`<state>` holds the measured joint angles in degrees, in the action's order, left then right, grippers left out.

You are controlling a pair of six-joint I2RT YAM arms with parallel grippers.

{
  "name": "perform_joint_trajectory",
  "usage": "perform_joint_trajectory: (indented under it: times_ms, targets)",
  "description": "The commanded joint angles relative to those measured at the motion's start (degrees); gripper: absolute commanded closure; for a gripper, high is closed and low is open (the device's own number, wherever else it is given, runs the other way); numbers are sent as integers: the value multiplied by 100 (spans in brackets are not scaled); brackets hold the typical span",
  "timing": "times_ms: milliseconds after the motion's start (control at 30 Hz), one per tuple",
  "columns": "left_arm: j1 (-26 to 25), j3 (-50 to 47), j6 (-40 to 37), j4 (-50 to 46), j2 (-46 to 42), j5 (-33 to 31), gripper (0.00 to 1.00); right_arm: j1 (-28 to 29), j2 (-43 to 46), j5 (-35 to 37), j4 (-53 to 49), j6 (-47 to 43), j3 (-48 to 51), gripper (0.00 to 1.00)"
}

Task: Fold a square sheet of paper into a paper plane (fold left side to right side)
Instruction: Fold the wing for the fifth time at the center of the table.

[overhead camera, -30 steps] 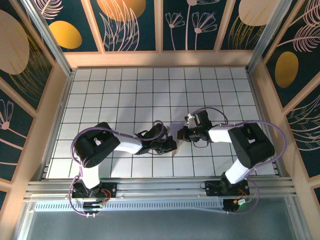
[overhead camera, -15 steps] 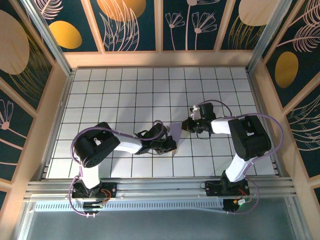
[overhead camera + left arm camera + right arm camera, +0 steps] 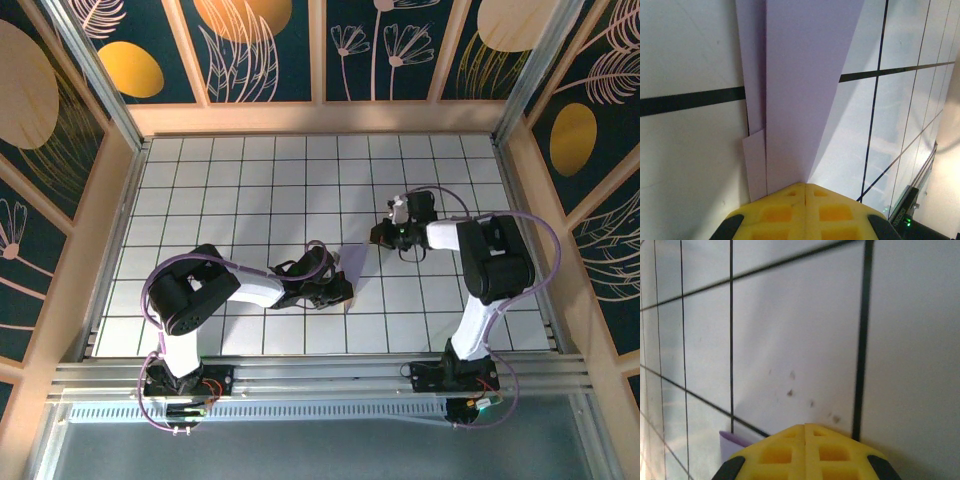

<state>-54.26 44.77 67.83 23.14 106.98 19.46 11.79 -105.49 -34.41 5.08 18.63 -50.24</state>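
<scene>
**Left claw [image 3: 805,187] pinching the folded paper [image 3: 800,85]**

The left claw is clenching one end of the lavender paper. The paper is lying creased, with layered flaps, on the white tiled table [image 3: 250,190], just below the centre of the overhead view. The right claw [image 3: 805,427] is clenching nothing, near the paper's upper right.

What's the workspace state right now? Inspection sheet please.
Surface: white gridded table; a few small dark specks on a tile by the right gripper.
Job's things: lavender paper, folded with layered edges, mid-table.
Clutter: nothing seen.
Grippers: left gripper jaws shut on the paper's end; right gripper jaws shut, empty, beside a paper corner.
Cables: purple cables loop along both arms, off the paper.
Surroundings: floral wall panels in wooden frames; aluminium rail at the near edge.
</scene>
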Motion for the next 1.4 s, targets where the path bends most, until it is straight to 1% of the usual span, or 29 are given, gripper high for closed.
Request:
perform_joint_trajectory:
  times_ms: [0, 167, 267, 400, 600, 733, 900, 1100, 1200, 1367]
  targets:
    - [43, -175, 108, -802, 176, -61, 100, -103, -35, 181, -197, -223, -235, 100]
    - [36, -154, 98, -786, 155, -92, 100, -207, 248, 239, -436, -288, -254, 100]
    - [34, -170, 92, -787, 126, -118, 100, -211, 658, 335, -691, -291, -135, 100]
    - [38, -203, 118, -784, 76, -161, 100, -220, 1441, 319, -1034, -140, 205, 100]
    - [38, -206, 133, -795, 67, -188, 100, -183, 2561, -77, -1374, 128, 843, 100]
    - [39, -210, 127, -809, 51, -200, 100, -13, 2960, -305, -1415, 363, 1203, 100]
    - [38, -210, 128, -817, 44, -215, 100, 436, 2958, -470, -745, 889, 1626, 100]
    - [33, -191, 119, -846, 46, -224, 100, 921, 2504, -389, 157, 1424, 1805, 100]
    - [42, -176, 122, -853, 47, -215, 100, 1111, 2243, -273, 319, 1489, 1749, 100]
    - [30, -153, 102, -867, 66, -202, 100, 1299, 1792, -145, 309, 1484, 1667, 100]
